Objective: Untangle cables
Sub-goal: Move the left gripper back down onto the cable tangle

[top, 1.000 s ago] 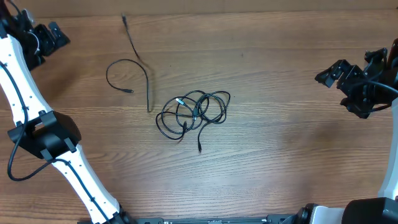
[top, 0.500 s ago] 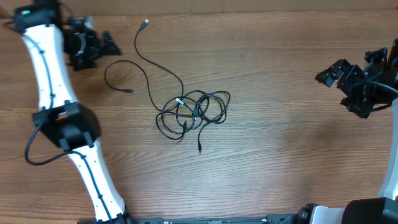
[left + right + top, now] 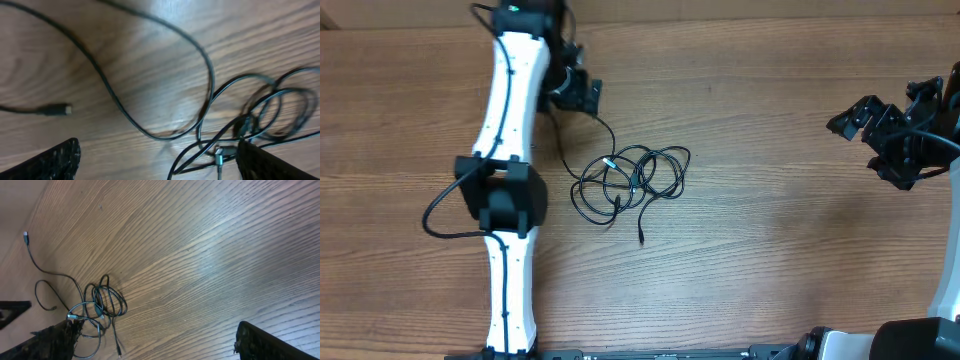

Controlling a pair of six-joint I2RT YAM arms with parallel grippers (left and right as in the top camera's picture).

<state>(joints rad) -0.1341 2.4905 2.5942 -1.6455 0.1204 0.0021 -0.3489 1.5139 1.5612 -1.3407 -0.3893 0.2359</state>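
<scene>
Above the far-left part of the surface, your left tool hangs over the loose strand that runs out of the cables. Its fingers stand wide apart with nothing between them. The knot itself lies near the middle of the surface, just right of the left arm, as a tight cluster of overlapping loops. One silver-tipped plug lies free, clear of the cluster.

By the look of it, you are in the reach of a fresh pull: the tool is placed but not yet down on the cord. The next move calls for lowering onto that single strand, well away from the crossings, so the fingers close on one cord and not two. Then draw it away from the knot, probably outward to the left. Watch that the whole cluster does not slide along with it.

Your right tool sits far off at the right edge, fingers spread and empty. It may be needed to pin the knot.

Against a second ago, the left arm has swung from the far-left corner across to the strand. The strand's run has shifted and is now mostly hidden under the arm. The knot and the right arm have not moved.
</scene>
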